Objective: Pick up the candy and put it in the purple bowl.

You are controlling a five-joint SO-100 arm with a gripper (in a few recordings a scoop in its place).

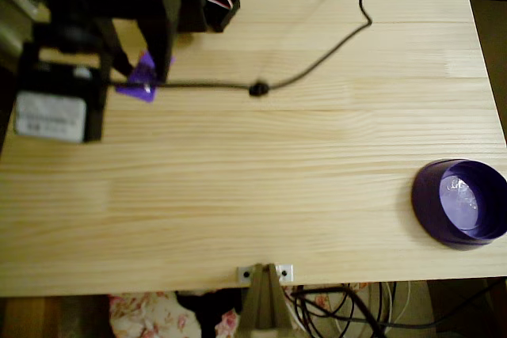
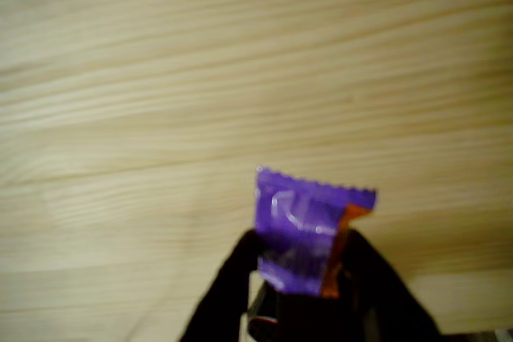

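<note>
The candy [image 2: 309, 234] is pinched between the jaws at upper left of the overhead view; the purple bowl [image 1: 432, 211] is seen at lower right on the desk [image 1: 277, 164].

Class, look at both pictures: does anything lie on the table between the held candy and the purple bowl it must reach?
The gripper holds the candy at the overhead view's upper left; the purple bowl sits lower right. Only bare table lies between them. A black cable runs further up, off the direct line.
</note>
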